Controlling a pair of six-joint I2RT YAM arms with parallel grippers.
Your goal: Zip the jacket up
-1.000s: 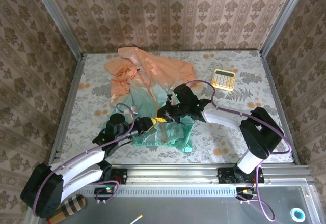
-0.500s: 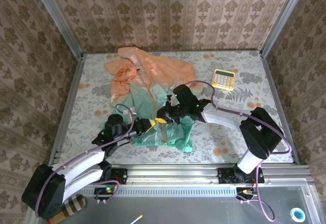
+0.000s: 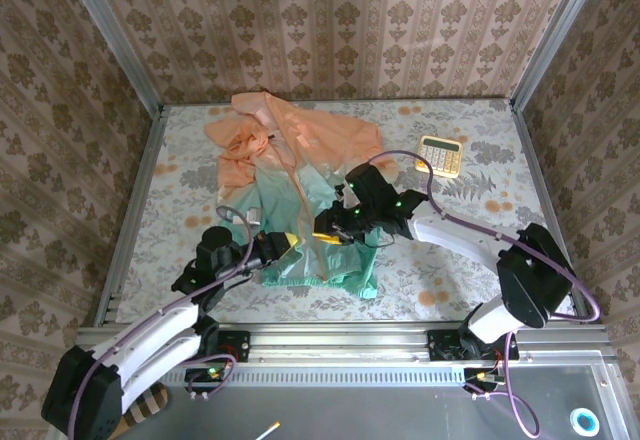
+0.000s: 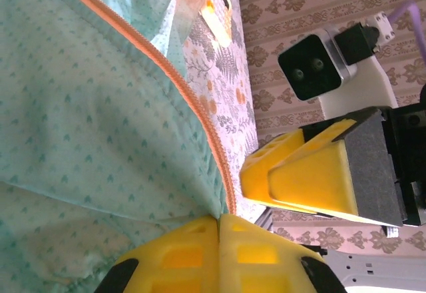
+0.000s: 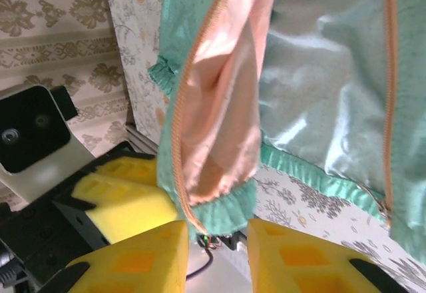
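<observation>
The jacket [image 3: 290, 175] lies spread on the table, peach-orange at the far end and mint green at the near hem. My left gripper [image 4: 219, 218] is shut on the mint fabric right beside the orange zipper tape [image 4: 193, 100], and it sits at the hem's left side [image 3: 285, 241]. Facing it, my right gripper [image 5: 217, 230] is open. The hem corner [image 5: 223, 206] of the same front panel, with its zipper end, hangs between the yellow fingers [image 5: 143, 256]. Seen from above, the right gripper [image 3: 328, 232] stands just right of the left one.
A yellow calculator [image 3: 440, 155] lies at the table's far right. Metal rails [image 3: 130, 210] edge the table on both sides, with patterned walls behind. The near rail [image 3: 330, 335] runs just below the hem.
My right gripper has opened off the hem corner and drawn slightly right. My left gripper has shut on the jacket's zipper edge, and its arm has moved only slightly.
</observation>
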